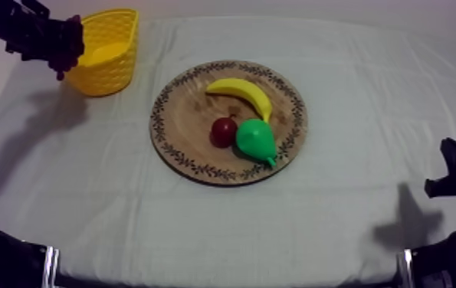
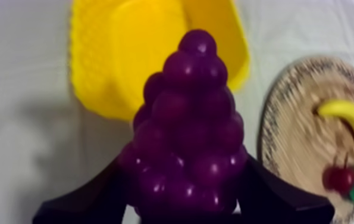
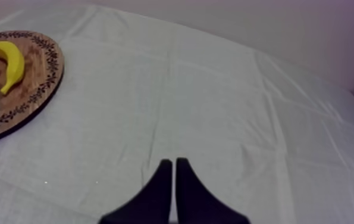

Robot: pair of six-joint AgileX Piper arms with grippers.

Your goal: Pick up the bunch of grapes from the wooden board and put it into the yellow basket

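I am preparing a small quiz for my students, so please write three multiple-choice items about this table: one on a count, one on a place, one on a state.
1. How many toy fruits lie on the round wooden board with the patterned rim? A two; B three; C four.
2. Where is the purple bunch of toy grapes? A on that board; B in the left pincer, close by the yellow plastic basket; C inside that basket.
3. How is the right pincer? A open; B shut on a fruit; C shut on nothing.
Key: 1 B: a curved yellow banana, a small red fruit and a green pear lie there. 2 B: black fingers clasp the grapes. 3 C: its fingers lie together as a narrow wedge.
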